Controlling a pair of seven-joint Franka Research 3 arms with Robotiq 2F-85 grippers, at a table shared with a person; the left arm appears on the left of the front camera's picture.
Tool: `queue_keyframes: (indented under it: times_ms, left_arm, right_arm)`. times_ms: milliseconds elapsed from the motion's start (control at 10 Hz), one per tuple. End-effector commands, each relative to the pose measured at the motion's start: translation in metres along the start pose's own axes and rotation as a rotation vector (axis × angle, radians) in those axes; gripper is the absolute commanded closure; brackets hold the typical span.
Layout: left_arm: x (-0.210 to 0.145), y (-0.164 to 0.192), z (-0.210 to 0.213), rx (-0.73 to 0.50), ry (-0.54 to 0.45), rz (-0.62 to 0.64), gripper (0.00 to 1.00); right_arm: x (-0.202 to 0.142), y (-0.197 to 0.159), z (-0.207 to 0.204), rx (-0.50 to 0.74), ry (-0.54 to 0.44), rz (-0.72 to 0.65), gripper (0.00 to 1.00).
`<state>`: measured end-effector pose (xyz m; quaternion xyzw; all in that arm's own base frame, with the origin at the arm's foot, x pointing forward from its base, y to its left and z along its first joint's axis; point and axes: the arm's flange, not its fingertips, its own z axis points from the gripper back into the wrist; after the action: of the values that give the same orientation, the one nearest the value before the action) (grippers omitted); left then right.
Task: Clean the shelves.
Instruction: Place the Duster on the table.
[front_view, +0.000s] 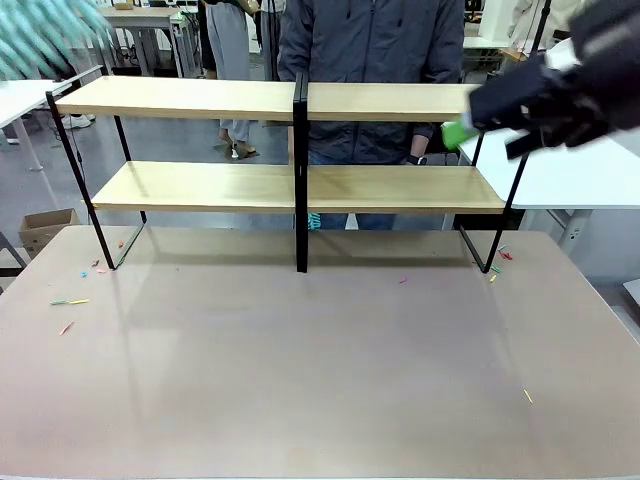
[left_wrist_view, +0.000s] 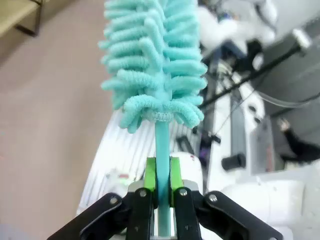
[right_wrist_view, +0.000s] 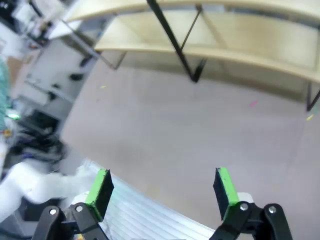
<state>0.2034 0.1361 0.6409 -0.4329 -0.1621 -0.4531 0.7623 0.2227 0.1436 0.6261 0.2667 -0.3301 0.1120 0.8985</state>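
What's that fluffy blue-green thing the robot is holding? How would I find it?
Start at the shelves, the long rack of four light-wood boards on the table. Off their upper left corner, the left gripper is shut on a thin stick topped with soft teal loops: the duster. Nothing else here is fluffy; the bits scattered on the table are tiny and flat.

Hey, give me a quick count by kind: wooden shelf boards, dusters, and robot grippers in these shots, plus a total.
Wooden shelf boards: 4 (top left, top right, bottom left, bottom right)
Teal duster: 1
Grippers: 2 (left gripper, shut on the duster; right gripper, open)
Total: 7
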Motion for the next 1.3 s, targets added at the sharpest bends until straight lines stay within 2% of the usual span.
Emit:
queue_keyframes:
  times_ms: [0,100,200,300,400,500,600,700,800,900,1000,1100,1200]
  left_arm:
    - [0.020,0.041,-0.080,-0.078,0.353,-0.137,0.88]
    - [0.026,0.056,-0.124,-0.146,0.424,-0.156,0.88]
    - [0.027,0.070,-0.155,-0.167,0.445,-0.171,0.88]
    - [0.024,0.092,-0.192,-0.171,0.448,-0.150,0.88]
    - [0.015,0.120,-0.227,-0.119,0.391,-0.083,0.88]
    - [0.016,0.116,-0.211,0.080,0.236,0.101,0.88]
    - [0.023,0.098,-0.215,-0.160,0.466,-0.110,0.88]
    - [0.023,0.098,-0.215,-0.160,0.466,-0.110,0.88]
    - [0.011,0.124,-0.225,-0.068,0.387,-0.023,0.88]
    - [0.015,0.137,-0.253,0.099,0.344,-0.123,0.88]
    - [0.023,0.157,-0.270,0.256,0.303,-0.230,0.88]
    - [0.037,0.183,-0.275,0.369,0.279,-0.318,0.88]
    - [0.047,0.198,-0.276,0.385,0.277,-0.390,0.88]
  right_arm:
    - [-0.054,-0.128,0.010,0.294,0.187,-0.353,0.00]
    - [-0.080,-0.172,-0.001,0.393,0.220,-0.441,0.00]
    - [-0.098,-0.201,-0.014,0.541,0.241,-0.470,0.00]
    - [-0.119,-0.229,-0.035,0.591,0.245,-0.558,0.00]
    - [-0.140,-0.242,-0.061,0.540,0.262,-0.615,0.00]
    - [-0.146,-0.206,-0.069,-0.004,0.331,-0.608,0.00]
    - [-0.033,-0.248,0.017,0.590,0.203,-0.507,0.00]
    - [-0.033,-0.248,0.017,0.590,0.203,-0.507,0.00]
    - [-0.047,-0.288,-0.010,0.443,0.246,-0.591,0.00]
    - [-0.025,-0.285,-0.052,0.423,0.423,-0.611,0.00]
    - [-0.027,-0.287,-0.087,0.466,0.527,-0.638,0.00]
    - [-0.039,-0.291,-0.117,0.562,0.573,-0.684,0.00]
    - [-0.053,-0.298,-0.142,0.522,0.527,-0.758,0.00]
